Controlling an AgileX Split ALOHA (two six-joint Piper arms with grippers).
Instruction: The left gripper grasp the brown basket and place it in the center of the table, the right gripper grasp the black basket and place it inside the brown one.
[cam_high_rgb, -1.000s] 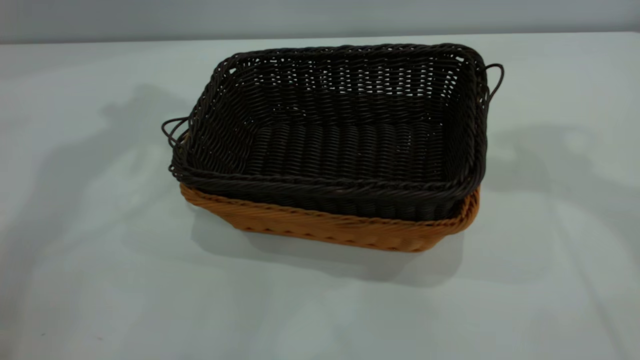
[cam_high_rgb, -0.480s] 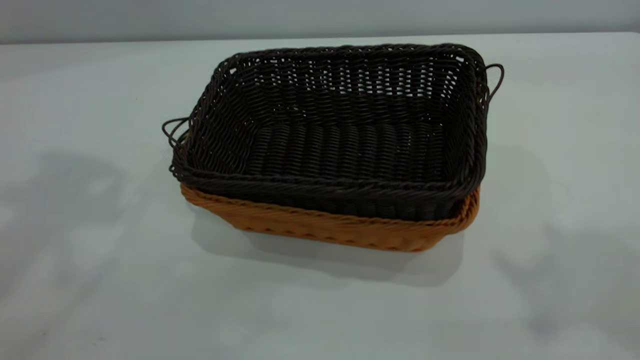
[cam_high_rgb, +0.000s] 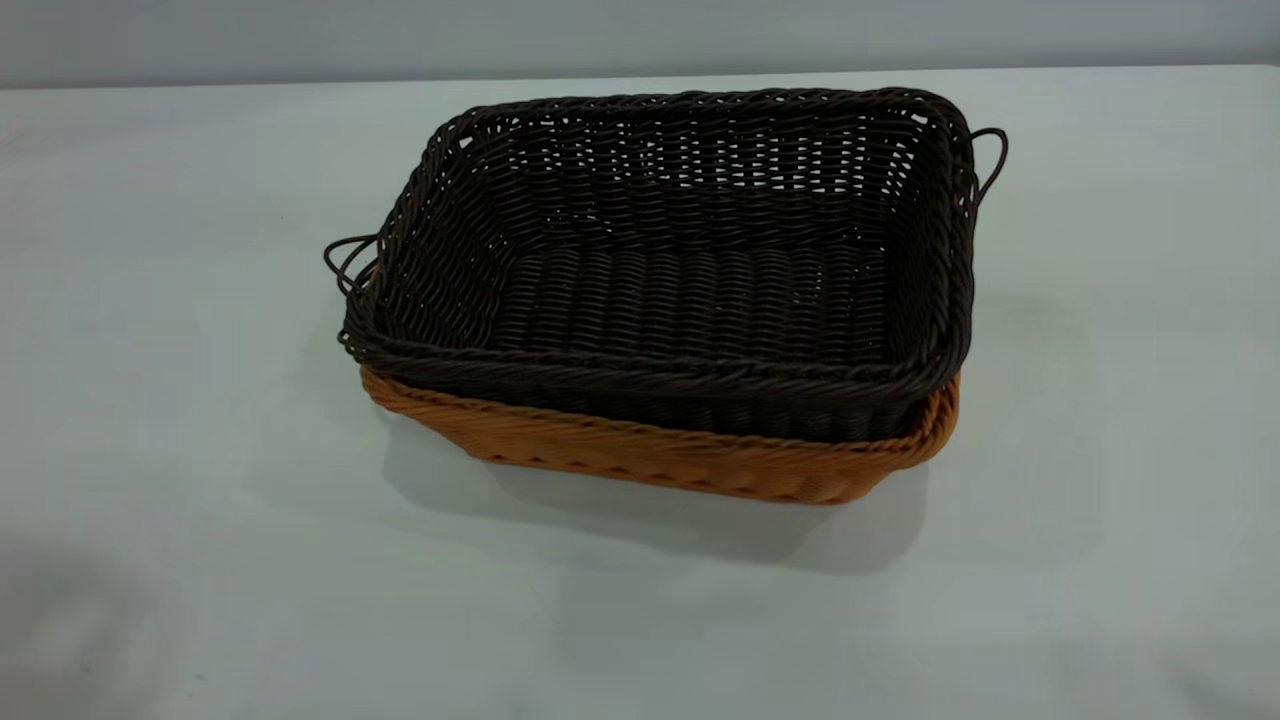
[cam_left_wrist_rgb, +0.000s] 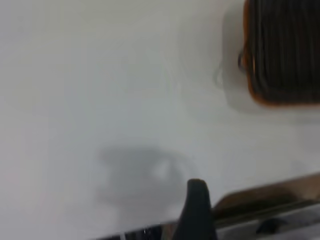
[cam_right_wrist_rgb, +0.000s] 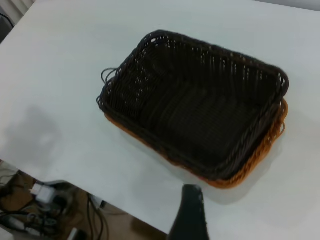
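Observation:
The black basket (cam_high_rgb: 690, 270) sits nested inside the brown basket (cam_high_rgb: 660, 455) in the middle of the table (cam_high_rgb: 180, 400). Only the brown basket's rim and front wall show below the black rim. Neither gripper shows in the exterior view. In the left wrist view a dark part of my left gripper (cam_left_wrist_rgb: 197, 210) stands over bare table, far from the baskets (cam_left_wrist_rgb: 285, 50). In the right wrist view a dark part of my right gripper (cam_right_wrist_rgb: 190, 215) hangs above the table, apart from the black basket (cam_right_wrist_rgb: 200, 110) and the brown rim (cam_right_wrist_rgb: 250, 167).
Thin loop handles stick out at both ends of the black basket (cam_high_rgb: 345, 262). The table's edge, with cables and plugs on the floor below it (cam_right_wrist_rgb: 45, 200), shows in the right wrist view.
The arms' shadows on the table have slid outward and faded from both sides of the baskets. The baskets have not moved.

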